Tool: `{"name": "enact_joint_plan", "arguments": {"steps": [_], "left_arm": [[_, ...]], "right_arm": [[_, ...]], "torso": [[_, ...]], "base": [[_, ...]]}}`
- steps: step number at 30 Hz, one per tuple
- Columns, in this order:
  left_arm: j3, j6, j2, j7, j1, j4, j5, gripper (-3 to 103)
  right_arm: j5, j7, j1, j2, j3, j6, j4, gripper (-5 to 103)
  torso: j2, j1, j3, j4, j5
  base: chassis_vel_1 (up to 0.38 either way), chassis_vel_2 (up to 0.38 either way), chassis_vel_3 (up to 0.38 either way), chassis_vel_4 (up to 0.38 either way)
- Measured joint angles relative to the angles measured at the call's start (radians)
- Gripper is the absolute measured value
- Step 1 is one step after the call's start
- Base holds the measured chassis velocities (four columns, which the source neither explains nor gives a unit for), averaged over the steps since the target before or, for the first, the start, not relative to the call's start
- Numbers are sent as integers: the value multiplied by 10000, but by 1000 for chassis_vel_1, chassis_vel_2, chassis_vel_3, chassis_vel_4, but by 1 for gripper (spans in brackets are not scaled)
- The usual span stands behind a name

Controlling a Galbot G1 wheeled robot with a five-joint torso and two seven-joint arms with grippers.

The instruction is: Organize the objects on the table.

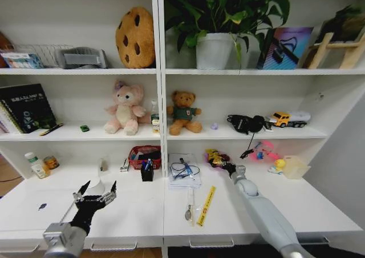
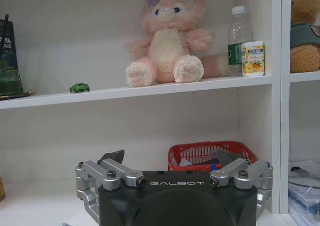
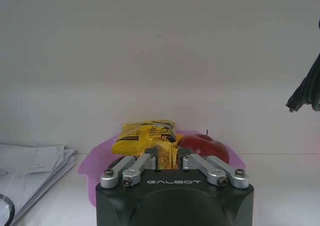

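Lighting was bright, even and diffuse, apparently from overhead; shadows fell soft under the shelf boards [image 1: 80, 133]. Head view bowed straight lines outward at its edges. White surfaces washed pale on the desk [image 1: 319, 206]. Left wrist view was slightly soft on the plush toy [image 2: 167, 41]. Right wrist view rendered its back wall flat grey-white.

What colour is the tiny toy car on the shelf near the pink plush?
The toy car is green; the left wrist view shows it best.

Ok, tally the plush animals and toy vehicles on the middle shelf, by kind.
Plush animals: 2 (pink plush, brown teddy bear)
Toy vehicles: 2 (green toy car, yellow truck)
Total: 4
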Motion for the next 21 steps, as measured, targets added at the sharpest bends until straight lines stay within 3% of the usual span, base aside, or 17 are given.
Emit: {"name": "enact_joint_plan", "arguments": {"steps": [5,7,8,12,14,15,18,21], "left_arm": [[0,0,0,0,0,0,0,100],[0,0,0,0,-1,0,0,100],[0,0,0,0,-1,0,0,100],[0,0,0,0,0,0,0,100],[0,0,0,-1,1,0,0,100],[0,0,0,-1,1,0,0,100],[0,2,0,1,0,0,0,100],[0,1,0,0,0,0,0,100]], "right_arm": [[20,217,-544,-367,192,-43,948,37],[91,399,-1318,-805,633,-294,2095,48],[91,399,-1318,-805,633,-294,2095,48],[154,738,-2919,-1285,1721,-778,3997,59],[155,956,-4665,-1456,2678,-978,5688,70],[155,956,-4665,-1456,2678,-978,5688,70],[154,1247,-6819,-1437,3721,-1034,7772,86],[31,1362,-7965,-1230,4170,-1025,8973,96]], "torso": [[0,0,0,1,-1],[1,0,-1,1,-2],[1,0,-1,1,-2],[1,0,-1,0,-3],[2,-2,-1,-3,-1],[2,-2,-1,-3,-1],[3,-4,-3,-4,-4],[3,-3,-3,1,-3]], "base": [[0,0,0,0],[0,0,0,0],[0,0,0,0],[0,0,0,0],[0,0,0,0],[0,0,0,0],[0,0,0,0],[0,0,0,0]]}}
